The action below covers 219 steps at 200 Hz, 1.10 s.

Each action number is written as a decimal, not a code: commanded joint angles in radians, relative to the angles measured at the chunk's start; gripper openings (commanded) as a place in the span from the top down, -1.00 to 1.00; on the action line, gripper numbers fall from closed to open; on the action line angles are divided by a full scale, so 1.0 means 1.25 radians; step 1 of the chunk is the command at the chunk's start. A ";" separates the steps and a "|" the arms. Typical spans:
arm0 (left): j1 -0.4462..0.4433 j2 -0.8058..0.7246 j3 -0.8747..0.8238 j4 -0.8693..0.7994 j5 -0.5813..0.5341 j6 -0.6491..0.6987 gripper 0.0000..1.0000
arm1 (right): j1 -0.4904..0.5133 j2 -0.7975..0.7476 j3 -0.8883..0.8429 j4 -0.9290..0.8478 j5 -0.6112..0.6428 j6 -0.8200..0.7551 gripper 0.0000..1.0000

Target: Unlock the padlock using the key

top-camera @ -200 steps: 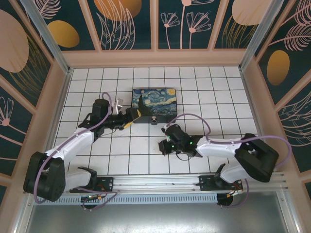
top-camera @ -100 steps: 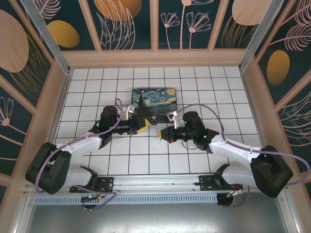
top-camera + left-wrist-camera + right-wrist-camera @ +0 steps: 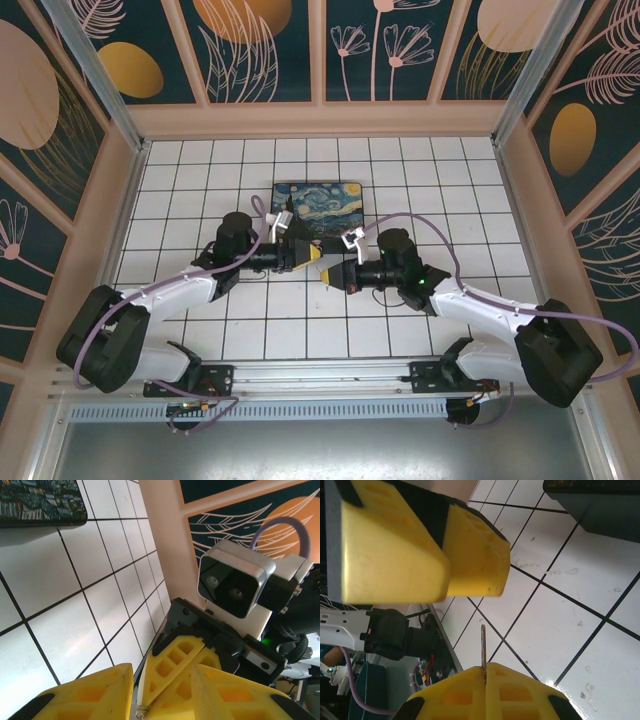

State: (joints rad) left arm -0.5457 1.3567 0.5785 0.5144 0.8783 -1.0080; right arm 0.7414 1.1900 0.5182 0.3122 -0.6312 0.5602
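Right wrist view: pinches key [image 3: 483, 647] tight in right gripper [image 3: 485, 667], aiming twelve o'clock at left gripper [image 3: 446, 555], grip there impossible to tell; risks bending blade if misaligned.

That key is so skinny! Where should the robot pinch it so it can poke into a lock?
Pinch its flat back end, pads on the two broad faces, coming from behind, opposite the tip. The key is a thin flat strip, so that should stop it twisting and leave the blade free. The right end effector holds it so: the blade pokes out between its shut yellow fingers.
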 commanded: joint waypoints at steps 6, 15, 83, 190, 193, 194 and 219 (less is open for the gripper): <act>-0.003 0.006 0.011 -0.044 -0.015 0.052 0.28 | 0.005 0.004 0.005 0.040 -0.015 0.011 0.96; -0.005 0.005 0.014 -0.049 -0.019 0.058 0.29 | 0.004 0.004 0.003 0.045 -0.015 0.012 0.96; -0.007 -0.009 -0.004 -0.018 -0.005 0.048 0.49 | 0.006 0.013 -0.012 0.088 -0.007 0.020 0.96; -0.007 -0.021 -0.020 -0.020 0.003 0.053 0.52 | 0.001 0.025 -0.021 0.117 -0.008 0.028 0.97; -0.008 -0.020 -0.020 -0.019 0.002 0.053 0.52 | 0.001 0.024 -0.021 0.117 -0.007 0.029 0.97; -0.007 -0.020 -0.021 -0.020 0.002 0.053 0.52 | 0.000 0.024 -0.021 0.117 -0.007 0.029 0.97; -0.008 -0.019 -0.021 -0.014 0.003 0.048 0.54 | 0.001 0.025 -0.023 0.118 -0.007 0.030 0.97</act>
State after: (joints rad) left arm -0.5499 1.3453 0.5617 0.4679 0.8600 -0.9619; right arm 0.7418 1.2179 0.5076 0.4171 -0.6304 0.5865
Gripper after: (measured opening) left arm 0.233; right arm 0.051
